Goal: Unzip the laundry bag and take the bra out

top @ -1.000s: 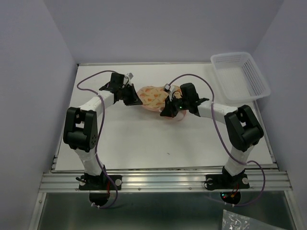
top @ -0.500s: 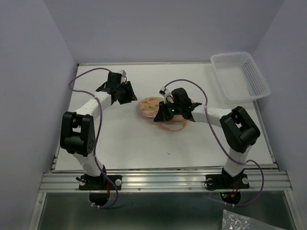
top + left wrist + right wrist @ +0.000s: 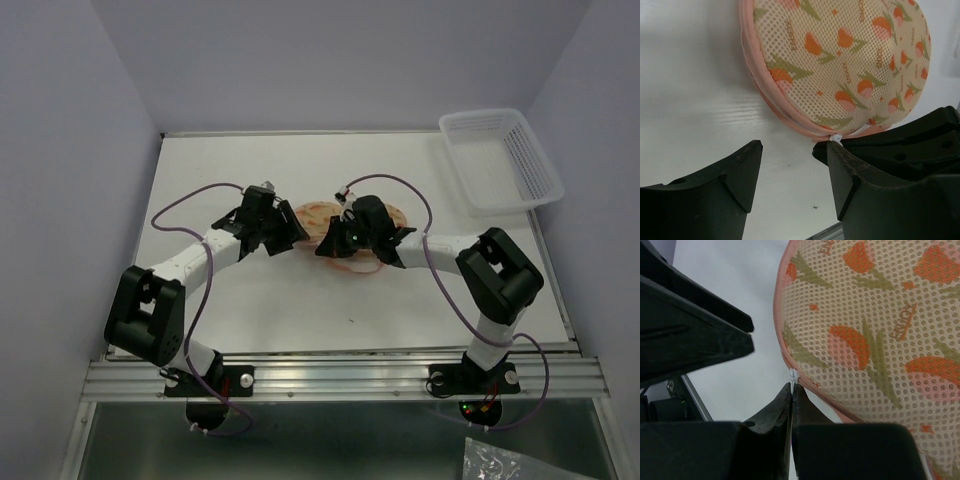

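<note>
1. Top external: laundry bag [image 3: 312,213] lies mid-counter [image 3: 260,300], between the two arms and partly under the right one.
2. Right end effector [image 3: 791,387]: fingers pressed together, pinching the small white zip pull [image 3: 793,374] on the bag's pink edge.
3. Left end effector [image 3: 792,155]: fingers apart, nothing between them, just beside the pink edge and close to the right end effector.
4. White basket [image 3: 500,160]: far right corner, well apart from the bag.
</note>
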Robot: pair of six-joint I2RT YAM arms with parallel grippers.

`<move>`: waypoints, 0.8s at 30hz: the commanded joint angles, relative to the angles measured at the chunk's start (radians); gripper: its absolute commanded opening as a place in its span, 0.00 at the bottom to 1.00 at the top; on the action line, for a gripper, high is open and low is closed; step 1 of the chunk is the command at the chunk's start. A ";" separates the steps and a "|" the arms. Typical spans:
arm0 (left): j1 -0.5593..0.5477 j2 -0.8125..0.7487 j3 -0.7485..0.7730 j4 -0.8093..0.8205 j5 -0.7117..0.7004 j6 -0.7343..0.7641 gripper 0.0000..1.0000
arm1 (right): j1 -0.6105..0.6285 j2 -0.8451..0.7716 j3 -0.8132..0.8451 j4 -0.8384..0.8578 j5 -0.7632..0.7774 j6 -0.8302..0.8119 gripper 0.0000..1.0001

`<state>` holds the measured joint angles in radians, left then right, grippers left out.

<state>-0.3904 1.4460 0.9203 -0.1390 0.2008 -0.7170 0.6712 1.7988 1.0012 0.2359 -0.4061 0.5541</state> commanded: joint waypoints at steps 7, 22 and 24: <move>-0.041 0.080 -0.047 0.190 0.017 -0.269 0.68 | 0.039 -0.062 -0.042 0.111 -0.016 -0.002 0.01; -0.054 0.200 -0.038 0.285 0.107 -0.338 0.12 | 0.048 -0.075 -0.079 0.193 0.035 0.030 0.01; -0.054 0.202 -0.038 0.283 0.109 -0.340 0.00 | 0.048 -0.081 -0.087 0.215 0.043 0.047 0.01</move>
<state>-0.4377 1.6577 0.8677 0.1146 0.2901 -1.0546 0.7082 1.7733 0.9222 0.3313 -0.3897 0.5701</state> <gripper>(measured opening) 0.124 0.031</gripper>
